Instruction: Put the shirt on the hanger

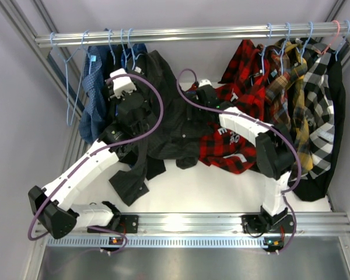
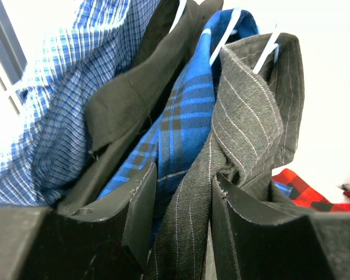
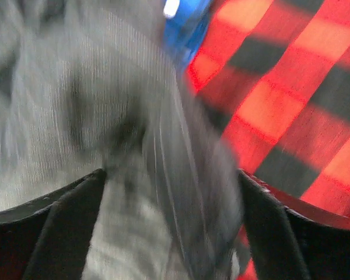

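Observation:
The dark pinstriped shirt hangs bunched below the left part of the rail, one sleeve trailing down onto the white table. Its collar shows close up in the left wrist view, with the pale wire of the hanger running up out of it. My left gripper is raised by the rail and is shut on a fold of the shirt. My right gripper is at the shirt's right side, its jaws open around a thick, blurred fold of the shirt.
The rail carries blue checked shirts at the left, an empty light-blue hanger, and a red-and-black plaid shirt and other plaid shirts at the right. Another red plaid shirt lies on the table.

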Action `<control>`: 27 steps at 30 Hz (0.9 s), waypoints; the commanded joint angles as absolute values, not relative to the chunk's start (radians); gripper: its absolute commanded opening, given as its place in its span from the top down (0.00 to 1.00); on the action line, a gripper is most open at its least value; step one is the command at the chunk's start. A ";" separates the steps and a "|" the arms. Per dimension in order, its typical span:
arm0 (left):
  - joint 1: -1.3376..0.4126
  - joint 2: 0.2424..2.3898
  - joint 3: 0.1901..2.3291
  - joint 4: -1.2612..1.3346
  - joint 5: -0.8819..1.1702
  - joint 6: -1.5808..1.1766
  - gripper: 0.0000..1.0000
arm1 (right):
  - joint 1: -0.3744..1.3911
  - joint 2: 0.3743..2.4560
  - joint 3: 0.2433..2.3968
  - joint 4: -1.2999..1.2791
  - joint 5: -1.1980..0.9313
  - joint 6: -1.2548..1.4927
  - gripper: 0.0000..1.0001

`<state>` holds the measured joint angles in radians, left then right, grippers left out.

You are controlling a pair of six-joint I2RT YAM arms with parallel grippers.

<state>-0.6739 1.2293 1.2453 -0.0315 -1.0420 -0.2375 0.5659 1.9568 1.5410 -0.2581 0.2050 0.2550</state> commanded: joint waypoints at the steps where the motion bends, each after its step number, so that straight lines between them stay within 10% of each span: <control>1: -0.670 1.236 1.276 -0.028 -1.118 -0.355 1.00 | 0.586 1.803 1.488 -0.308 0.137 0.268 0.06; 18: -0.672 1.213 1.175 -0.060 -1.020 -0.399 0.99 | 0.995 1.306 0.966 -0.022 0.041 0.400 0.01; 27: -0.670 1.157 1.146 -0.072 -0.977 -0.335 0.82 | 1.277 1.526 0.952 0.320 0.210 0.476 0.00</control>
<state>-0.6655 1.2007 1.1759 -0.0086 -0.9802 -0.3820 1.1732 1.4342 0.8810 0.1013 0.1425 0.4534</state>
